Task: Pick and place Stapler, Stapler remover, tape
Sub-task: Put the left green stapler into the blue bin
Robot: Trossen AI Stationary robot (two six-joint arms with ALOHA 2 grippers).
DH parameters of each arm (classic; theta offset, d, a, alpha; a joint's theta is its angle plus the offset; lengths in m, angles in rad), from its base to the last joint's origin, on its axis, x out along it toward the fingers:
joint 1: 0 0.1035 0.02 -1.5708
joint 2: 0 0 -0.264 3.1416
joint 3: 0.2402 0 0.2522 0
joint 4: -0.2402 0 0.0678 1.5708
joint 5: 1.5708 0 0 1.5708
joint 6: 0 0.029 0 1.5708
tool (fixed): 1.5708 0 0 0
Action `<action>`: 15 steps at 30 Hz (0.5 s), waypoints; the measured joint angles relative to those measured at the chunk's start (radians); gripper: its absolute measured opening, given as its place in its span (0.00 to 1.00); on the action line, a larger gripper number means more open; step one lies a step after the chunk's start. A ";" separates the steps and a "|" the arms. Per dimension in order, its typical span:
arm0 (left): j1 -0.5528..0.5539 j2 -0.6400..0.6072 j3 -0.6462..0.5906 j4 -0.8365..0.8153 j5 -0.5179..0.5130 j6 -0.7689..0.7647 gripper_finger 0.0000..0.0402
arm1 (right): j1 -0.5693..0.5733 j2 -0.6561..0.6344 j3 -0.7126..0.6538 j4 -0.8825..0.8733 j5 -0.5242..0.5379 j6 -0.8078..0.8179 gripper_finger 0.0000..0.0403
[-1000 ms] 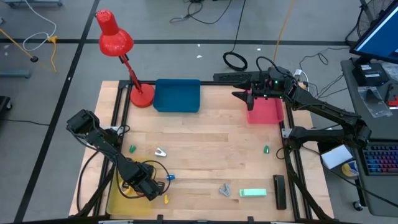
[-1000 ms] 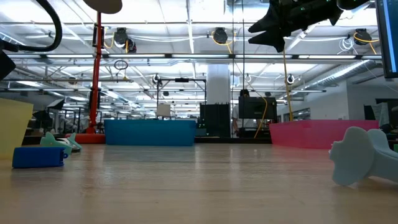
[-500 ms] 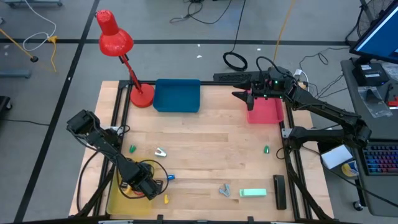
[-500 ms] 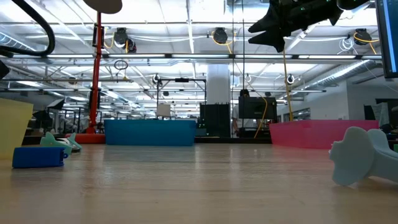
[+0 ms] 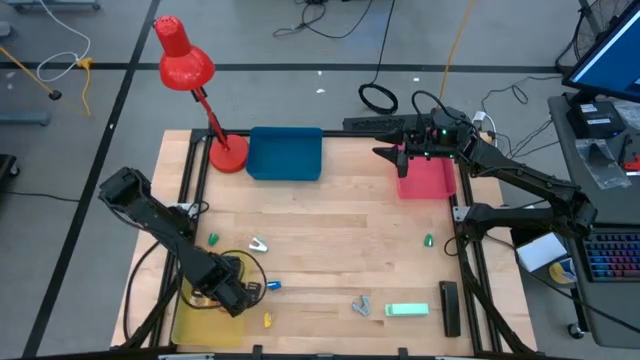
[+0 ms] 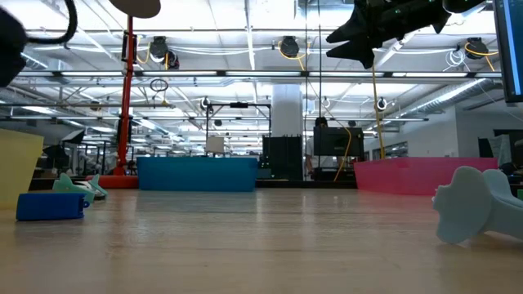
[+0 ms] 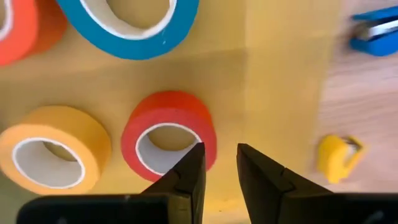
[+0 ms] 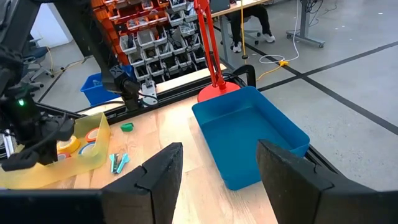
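Note:
Four tape rolls lie flat in the yellow tray [image 5: 190, 322] at the front left: red [image 7: 169, 109], yellow [image 7: 68, 127], blue [image 7: 93, 38] and orange [image 7: 31, 31]. My left gripper [image 7: 217, 152] hangs just above the red roll, pointing down, open by a narrow gap with nothing in it. The mint-green stapler [image 5: 407, 310] and the pale grey-blue stapler remover [image 5: 361, 305] lie near the front edge. My right gripper [image 5: 385, 152] waits open, held level and high by the pink tray [image 5: 425, 182].
A blue tray [image 5: 285, 155] and a red lamp's base [image 5: 228, 155] stand at the far edge. Small bits lie on the wood: blue [image 5: 273, 285], yellow [image 5: 267, 321], two green [image 5: 212, 239] [image 5: 428, 240], and a white-teal piece [image 5: 258, 243]. The table's middle is bare wood.
My left gripper has risen a little above the yellow tray, its arm swinging slightly toward the table's left edge. The tape rolls stay in the tray. My right arm has kept still.

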 joint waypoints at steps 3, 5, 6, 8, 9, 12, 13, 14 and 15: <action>0.000 -0.053 0.001 -0.025 -0.007 0.000 0.23 | 0.000 0.000 0.000 0.000 0.000 0.007 0.49; 0.000 -0.085 0.002 -0.046 -0.007 -0.002 0.24 | 0.000 0.000 0.000 0.000 0.000 0.012 0.49; 0.000 -0.102 0.002 -0.057 -0.007 -0.010 0.24 | 0.000 0.000 0.000 0.000 0.000 0.012 0.49; 0.000 -0.140 0.002 -0.065 -0.021 -0.029 0.24 | 0.000 0.000 0.000 0.000 0.000 0.012 0.49; 0.000 -0.157 0.002 -0.066 -0.043 -0.034 0.24 | 0.000 0.000 0.000 0.000 0.000 0.012 0.49; 0.000 -0.207 0.002 -0.068 -0.187 -0.043 0.24 | 0.000 0.000 0.000 0.000 0.000 0.010 0.49; 0.001 -0.223 0.002 -0.064 -0.249 -0.040 0.24 | 0.000 0.000 0.000 0.000 0.000 0.010 0.49; 0.003 -0.239 0.002 -0.060 -0.311 -0.026 0.24 | 0.000 0.000 0.000 0.000 0.000 0.010 0.49; 0.007 -0.253 0.002 -0.055 -0.373 -0.005 0.24 | 0.000 0.000 0.000 0.000 0.000 0.009 0.49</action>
